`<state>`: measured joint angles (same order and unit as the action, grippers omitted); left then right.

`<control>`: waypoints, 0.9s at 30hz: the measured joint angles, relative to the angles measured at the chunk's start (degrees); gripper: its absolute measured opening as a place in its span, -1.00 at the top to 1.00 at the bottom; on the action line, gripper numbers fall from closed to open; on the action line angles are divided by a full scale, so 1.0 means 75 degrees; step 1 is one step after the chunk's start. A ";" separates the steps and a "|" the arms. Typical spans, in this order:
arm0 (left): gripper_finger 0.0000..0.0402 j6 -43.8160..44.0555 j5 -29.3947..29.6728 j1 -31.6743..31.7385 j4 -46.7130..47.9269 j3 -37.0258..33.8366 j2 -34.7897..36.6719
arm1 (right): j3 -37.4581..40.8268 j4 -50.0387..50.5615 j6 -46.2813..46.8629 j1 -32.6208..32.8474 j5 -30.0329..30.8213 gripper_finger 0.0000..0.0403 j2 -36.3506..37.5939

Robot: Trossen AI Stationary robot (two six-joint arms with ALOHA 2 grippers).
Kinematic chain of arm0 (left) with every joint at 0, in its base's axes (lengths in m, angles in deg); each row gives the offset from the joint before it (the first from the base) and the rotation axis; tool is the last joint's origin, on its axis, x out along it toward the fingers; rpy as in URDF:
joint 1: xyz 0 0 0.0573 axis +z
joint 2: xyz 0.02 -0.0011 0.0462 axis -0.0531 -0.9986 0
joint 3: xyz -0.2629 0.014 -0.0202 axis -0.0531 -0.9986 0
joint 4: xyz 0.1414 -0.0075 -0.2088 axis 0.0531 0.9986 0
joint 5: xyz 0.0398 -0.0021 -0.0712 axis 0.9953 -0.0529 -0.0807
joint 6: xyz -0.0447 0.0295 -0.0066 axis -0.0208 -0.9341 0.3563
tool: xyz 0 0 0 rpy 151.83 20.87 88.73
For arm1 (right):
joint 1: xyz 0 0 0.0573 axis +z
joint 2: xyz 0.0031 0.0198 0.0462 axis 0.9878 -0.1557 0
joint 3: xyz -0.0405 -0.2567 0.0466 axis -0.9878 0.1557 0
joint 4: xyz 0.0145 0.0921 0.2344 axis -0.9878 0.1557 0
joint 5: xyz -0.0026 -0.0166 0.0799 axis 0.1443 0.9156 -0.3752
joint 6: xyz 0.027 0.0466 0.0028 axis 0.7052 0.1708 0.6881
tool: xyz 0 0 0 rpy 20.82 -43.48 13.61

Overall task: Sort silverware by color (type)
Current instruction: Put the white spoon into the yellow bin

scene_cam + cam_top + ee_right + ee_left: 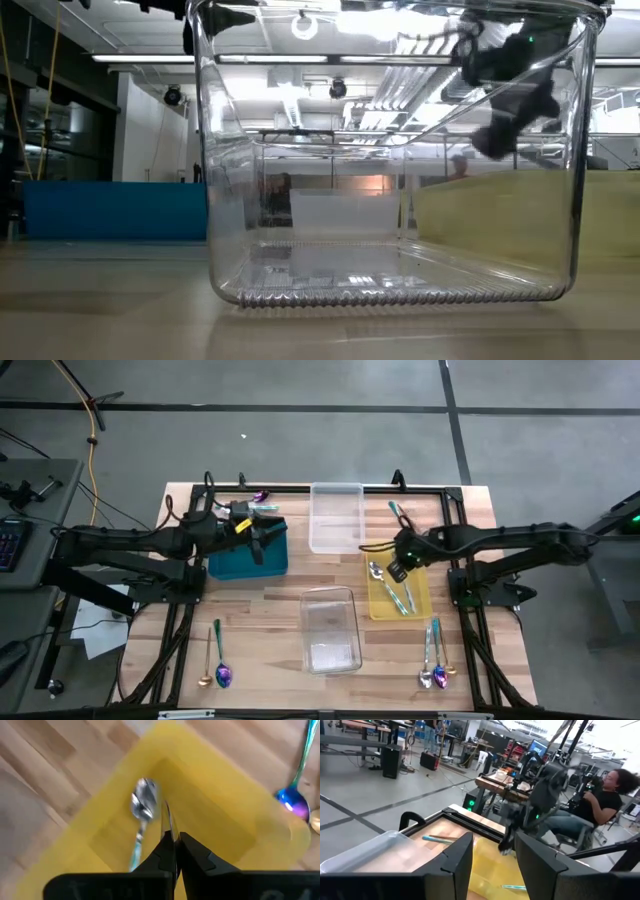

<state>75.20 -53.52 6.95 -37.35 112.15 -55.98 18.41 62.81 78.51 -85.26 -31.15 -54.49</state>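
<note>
My right gripper hovers over the yellow tray, shut on a thin silver piece of silverware. In that tray lie teal-handled spoons, one showing its bowl in the right wrist view. My left gripper is open and holds nothing above the teal tray. Loose silverware lies flat on the table near the near-left corner and near-right corner. More pieces lie at the far edge. My right gripper pinches a thin silver shaft between its two fingers. The shaft runs on ahead of the fingertips, along them. It is lifted clear above the yellow tray's floor. Which end of the piece it has, I cannot tell.
One clear tray stands at the far middle, another at the near middle, filling the low view. A seated person is beyond the table's right side. Bare wood lies between the trays and the near corners.
</note>
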 joint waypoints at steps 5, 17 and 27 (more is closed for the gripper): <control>0.32 0.0003 0.0000 0.0000 0.0001 0.0003 -0.0012 | 0.0048 -0.0105 -0.0646 -0.0099 -0.0216 0.99 -0.0727; 0.32 0.0012 0.0000 0.0000 0.0000 0.0003 -0.0014 | 0.0051 -0.0134 -0.1063 -0.0154 -0.0747 0.83 -0.1426; 0.32 -0.0117 0.0003 0.0000 0.0000 0.0003 -0.0012 | -0.0288 0.0165 -0.1229 -0.0150 -0.1396 0.59 -0.1308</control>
<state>74.33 -53.50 6.95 -37.35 112.17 -56.06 16.26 64.05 69.29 -86.38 -41.62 -64.30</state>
